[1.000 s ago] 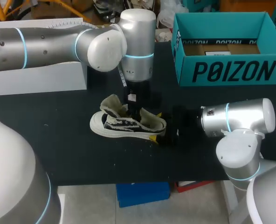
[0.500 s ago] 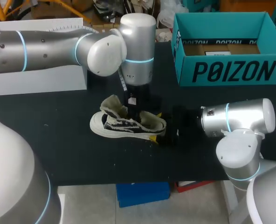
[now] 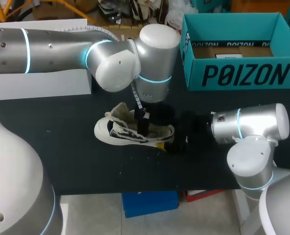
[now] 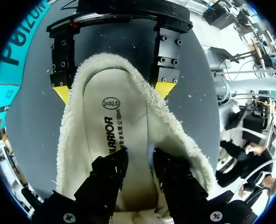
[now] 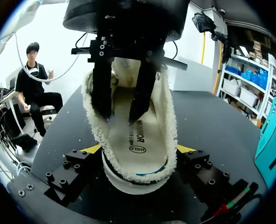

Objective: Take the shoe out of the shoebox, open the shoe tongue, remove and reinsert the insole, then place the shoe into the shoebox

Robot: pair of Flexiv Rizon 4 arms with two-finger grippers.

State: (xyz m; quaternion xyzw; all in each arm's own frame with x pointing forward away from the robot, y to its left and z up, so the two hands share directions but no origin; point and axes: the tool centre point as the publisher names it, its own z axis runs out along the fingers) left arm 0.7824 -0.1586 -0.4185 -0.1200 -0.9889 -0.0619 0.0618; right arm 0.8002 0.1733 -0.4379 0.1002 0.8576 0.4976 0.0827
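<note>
**Q:** Where does the shoe [image 3: 132, 129] lie?

**A:** The shoe stands on its sole on the black tabletop [image 3: 61, 147]. The teal shoebox [image 3: 243, 73] is well apart from the shoe, off past its heel end.

**Q:** What is the state of each hand?

**A:** The right hand [image 5: 139, 149] clamps the shoe's heel, with one yellow tip pressed to each side. The left hand [image 4: 139, 157] reaches down into the shoe's fleece-lined opening. Its dark fingers [image 4: 111, 173] stand a narrow gap apart, with their tips at the white insole [image 4: 114, 107]. The insole lies flat inside the shoe and shows through that gap.
</note>
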